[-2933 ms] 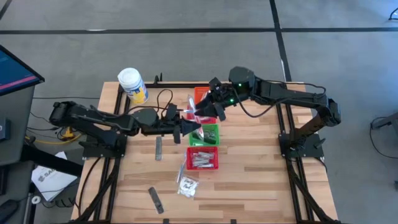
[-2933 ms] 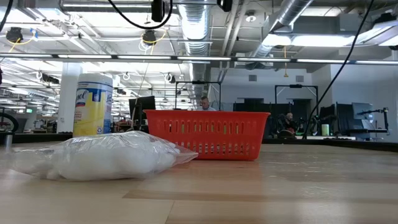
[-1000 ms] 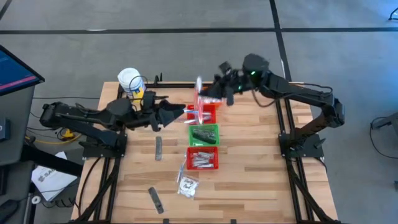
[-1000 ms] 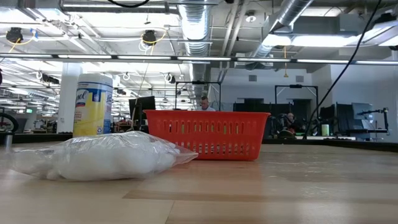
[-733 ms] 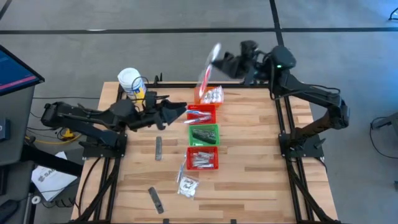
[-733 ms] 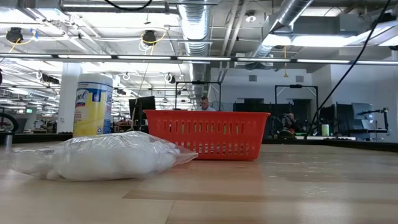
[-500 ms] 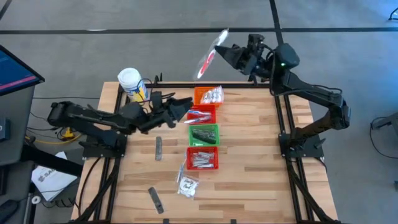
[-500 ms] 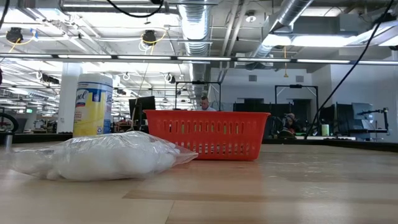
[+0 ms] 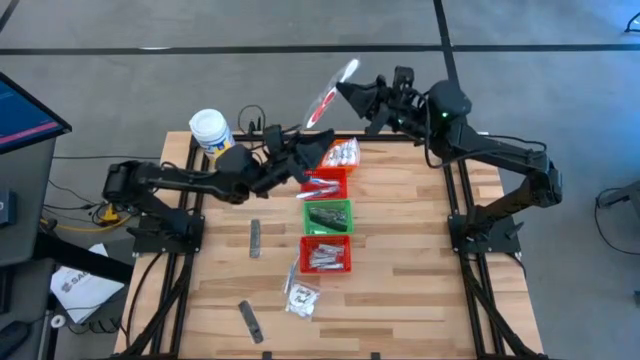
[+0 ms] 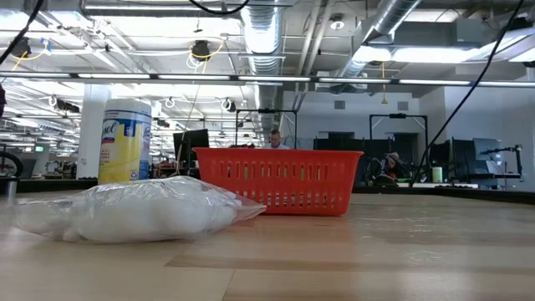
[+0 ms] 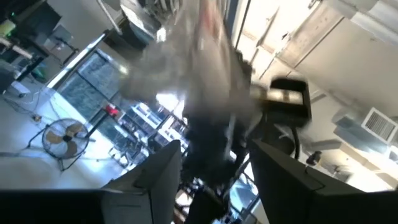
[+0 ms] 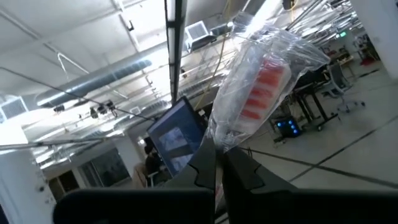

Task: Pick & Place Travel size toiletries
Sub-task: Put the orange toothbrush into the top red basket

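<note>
Wooden slat table (image 9: pixel 400 250) sat on grey floor, with an open workshop hall visible behind it in the low view.

Wrapped toothbrush (image 9: pixel 331 90), red and white inside clear plastic, was held up past the table's 12 o'clock edge. The right gripper (image 9: pixel 347 90) had its fingers pressed together on the lower end of the wrapper; the right wrist view showed the crinkled packet (image 12: pixel 261 81) rising from between the closed fingertips, red bristle section visible.

Left gripper (image 9: pixel 312 152) reached toward 1 o'clock from the left arm, over the 12 o'clock end of the basket row, just below the packet. Its fingers (image 11: pixel 155 180) stood apart in the left wrist view, with a blurred clear shape between and beyond them; contact could not be told.

Four small baskets ran in a line toward 6 o'clock: orange basket (image 9: pixel 338 152) with silvery tubes (image 9: pixel 343 155), a red basket with wrapped items, a green basket (image 9: pixel 328 216) with dark items, a red basket (image 9: pixel 326 255) with silvery pieces.

Loose items: dark flat strip (image 9: pixel 255 238) at 9 o'clock of the green basket, another dark strip (image 9: pixel 249 321) near the 7 o'clock corner, clear sachets (image 9: pixel 300 296) just 7 o'clock of the lower red basket.

White jar with yellow label (image 9: pixel 212 136) stood at the 11 o'clock corner.
</note>
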Tool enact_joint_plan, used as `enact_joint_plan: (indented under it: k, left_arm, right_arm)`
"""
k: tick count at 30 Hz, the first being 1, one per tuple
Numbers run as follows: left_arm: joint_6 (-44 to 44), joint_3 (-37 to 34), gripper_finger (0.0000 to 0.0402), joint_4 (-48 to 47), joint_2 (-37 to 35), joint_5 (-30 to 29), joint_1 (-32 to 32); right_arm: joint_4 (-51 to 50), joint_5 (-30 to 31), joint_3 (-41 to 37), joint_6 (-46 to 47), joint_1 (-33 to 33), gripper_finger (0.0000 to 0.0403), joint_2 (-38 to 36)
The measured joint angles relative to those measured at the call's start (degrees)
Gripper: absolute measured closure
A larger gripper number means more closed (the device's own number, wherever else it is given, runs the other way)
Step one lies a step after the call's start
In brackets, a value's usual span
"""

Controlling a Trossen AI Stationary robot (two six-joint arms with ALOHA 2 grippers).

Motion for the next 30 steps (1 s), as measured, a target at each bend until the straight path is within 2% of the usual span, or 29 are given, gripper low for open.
enact_joint_plan:
  k: [9,25,30]
  left_arm:
    - [0.0,1.9,0.0225,1.1,-0.1,-0.2,1.7]
    - [1.4,1.9,0.0225,2.3,-1.1,-0.3,2.1]
    - [1.4,1.9,0.0248,2.1,-1.1,-0.3,2.1]
  right_arm:
    - [-2.6,2.2,0.0,-5.7,2.9,0.0403,0.0]
    - [-4.7,2.9,0.0,-6.4,3.5,0.0399,0.0]
    - [-4.7,2.9,0.0,-6.4,3.4,0.0399,0.0]
